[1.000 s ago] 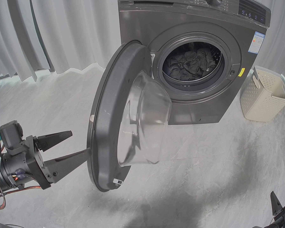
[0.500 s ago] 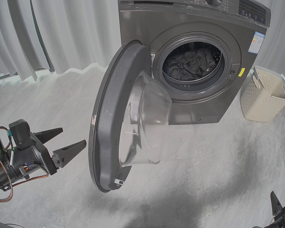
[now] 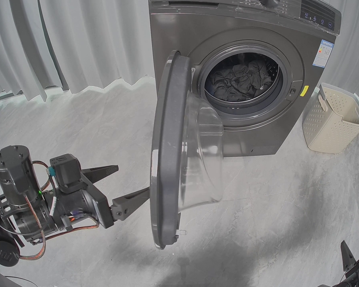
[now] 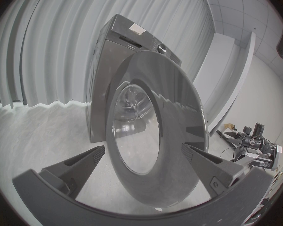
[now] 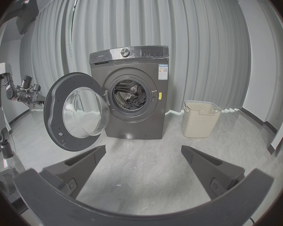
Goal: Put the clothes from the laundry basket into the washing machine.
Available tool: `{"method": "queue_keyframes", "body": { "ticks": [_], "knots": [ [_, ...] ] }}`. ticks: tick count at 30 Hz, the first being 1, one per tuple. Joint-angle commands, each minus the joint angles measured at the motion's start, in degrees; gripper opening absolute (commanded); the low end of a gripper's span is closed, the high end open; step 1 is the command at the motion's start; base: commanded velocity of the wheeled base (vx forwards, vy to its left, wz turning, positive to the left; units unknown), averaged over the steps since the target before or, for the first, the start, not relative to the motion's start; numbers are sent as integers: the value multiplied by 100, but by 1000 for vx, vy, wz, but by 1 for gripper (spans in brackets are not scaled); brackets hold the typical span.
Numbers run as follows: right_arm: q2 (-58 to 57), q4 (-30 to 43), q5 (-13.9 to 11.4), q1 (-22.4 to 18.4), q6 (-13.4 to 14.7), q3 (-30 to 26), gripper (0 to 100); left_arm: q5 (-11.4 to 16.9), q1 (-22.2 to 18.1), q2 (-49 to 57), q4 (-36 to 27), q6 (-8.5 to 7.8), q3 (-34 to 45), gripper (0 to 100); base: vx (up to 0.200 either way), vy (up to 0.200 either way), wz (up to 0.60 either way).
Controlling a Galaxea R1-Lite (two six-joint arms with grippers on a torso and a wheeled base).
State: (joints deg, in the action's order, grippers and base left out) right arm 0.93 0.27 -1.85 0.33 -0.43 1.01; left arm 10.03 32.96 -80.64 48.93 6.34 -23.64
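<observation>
The grey washing machine (image 3: pixel 179 24) stands with its round door (image 3: pixel 167 148) swung about halfway out, edge-on to the head view. Dark clothes (image 3: pixel 239 80) lie in the drum, also seen in the right wrist view as clothes (image 5: pixel 133 102). The beige laundry basket (image 3: pixel 333 120) sits on the floor to the machine's right, and no clothes show inside it. My left gripper (image 3: pixel 133 178) is open, low on the door's outer side, with one fingertip against the door's face (image 4: pixel 173 110). My right gripper (image 3: pixel 354 236) is open and holds nothing, low at the near right and far from the machine.
White curtains (image 3: pixel 68 36) hang behind and to the left of the machine. Open grey floor (image 3: pixel 267 212) stretches between me and the machine. In the right wrist view the basket (image 5: pixel 201 118) stands clear of the door's swing.
My left gripper drew back from the door, then came forward and to the right against its outer face. The door has swung partway toward the opening. The right arm kept still.
</observation>
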Motion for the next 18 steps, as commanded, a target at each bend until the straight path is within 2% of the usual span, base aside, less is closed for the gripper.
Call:
{"method": "queue_keyframes", "body": {
  "ticks": [1, 8, 12, 18],
  "knots": [
    [-93, 0, -8, 11, -1, -92, 100, -36, 290, -549, 354, 16, -97, 100, 0, 0, 0],
    [-93, 0, 1, 11, -1, -92, 100, -177, 457, -927, 925, 52, -229, 100, 0, 0, 0],
    [-93, 0, 1, 11, -1, -92, 100, -186, 606, -962, 969, 140, -291, 100, 0, 0, 0],
    [-93, 0, 1, 11, -1, -92, 100, -230, 799, -1103, 960, 131, -458, 100, 0, 0, 0]
  ]
}}
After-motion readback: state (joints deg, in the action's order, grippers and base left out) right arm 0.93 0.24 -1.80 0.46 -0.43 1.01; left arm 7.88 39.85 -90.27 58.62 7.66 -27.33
